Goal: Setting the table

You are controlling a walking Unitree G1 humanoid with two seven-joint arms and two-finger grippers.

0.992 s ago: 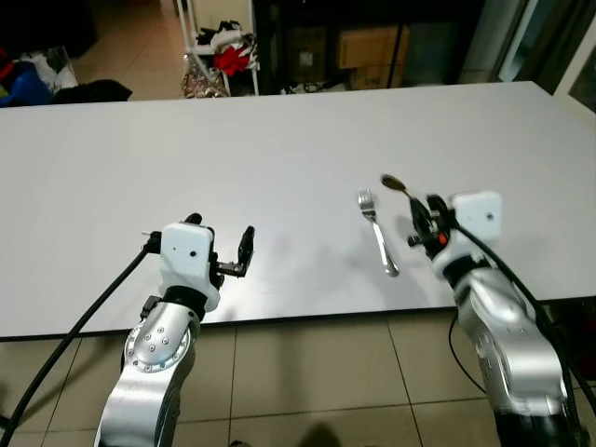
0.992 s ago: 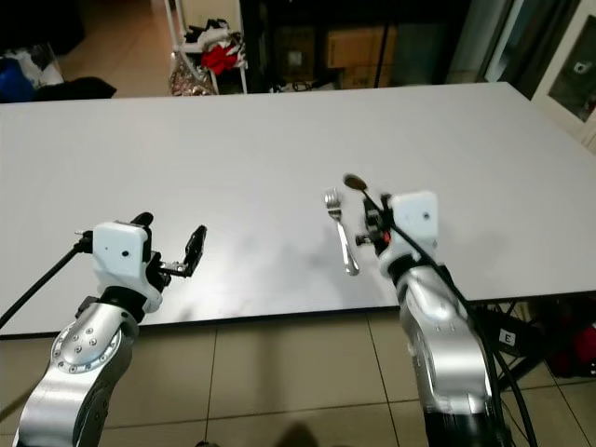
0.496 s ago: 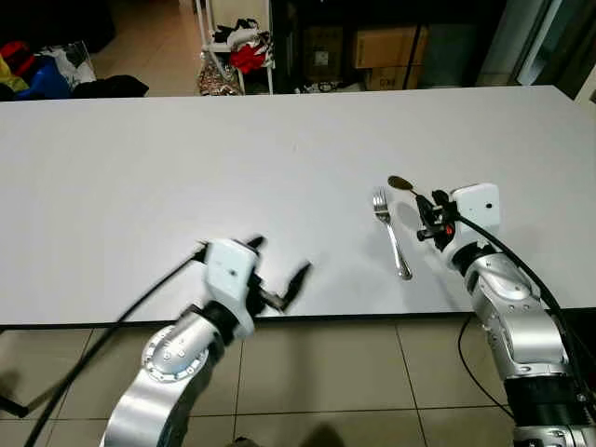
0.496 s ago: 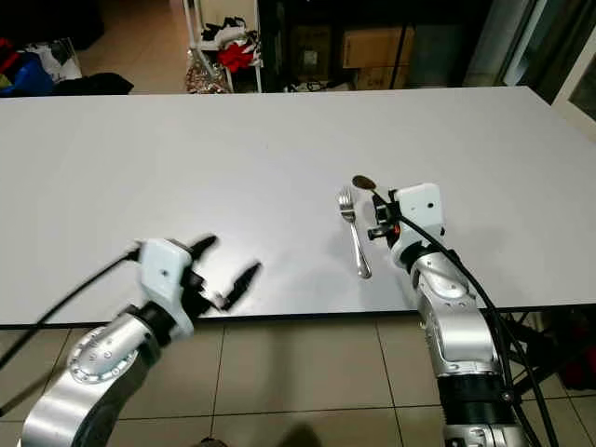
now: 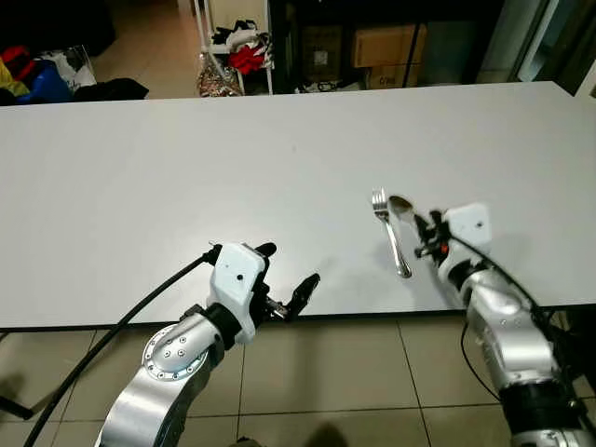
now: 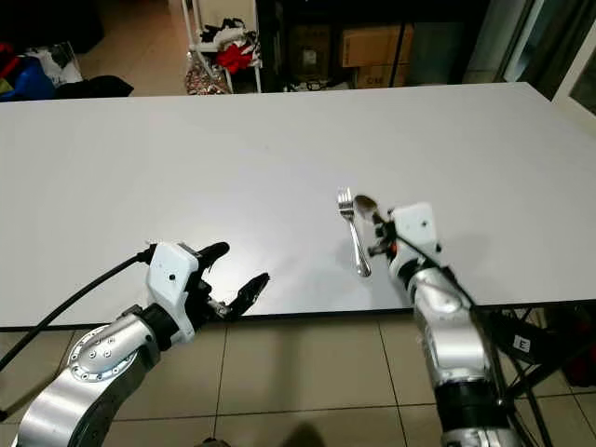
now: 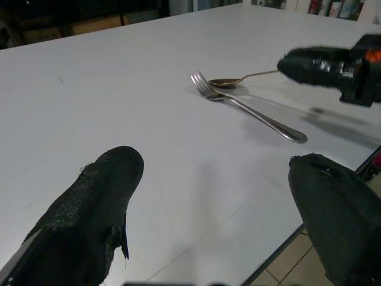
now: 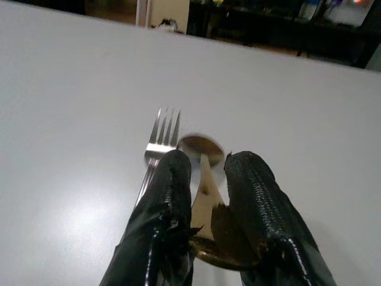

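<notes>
A silver fork (image 5: 392, 238) lies on the white table (image 5: 186, 149) near its front edge, tines pointing away from me. Just right of it, a spoon (image 5: 401, 207) is held low over the table, its bowl beside the fork's tines. My right gripper (image 5: 426, 235) is shut on the spoon's handle; the right wrist view shows both fingers (image 8: 172, 179) pinching the handle, with the spoon (image 8: 201, 156) and the fork (image 8: 159, 140) ahead. My left gripper (image 5: 289, 270) hovers open and empty at the front edge, left of the fork (image 7: 250, 110).
The table's front edge runs just under both grippers, with tiled floor (image 5: 326, 372) below it. Beyond the far edge stand a rack with clothes (image 5: 237, 47) and cardboard boxes (image 5: 382, 42). The table's left and far parts are bare.
My right gripper has drawn the spoon toward me, so its bowl now sits beside the fork's tines instead of beyond them. The left gripper has moved closer to the fork.
</notes>
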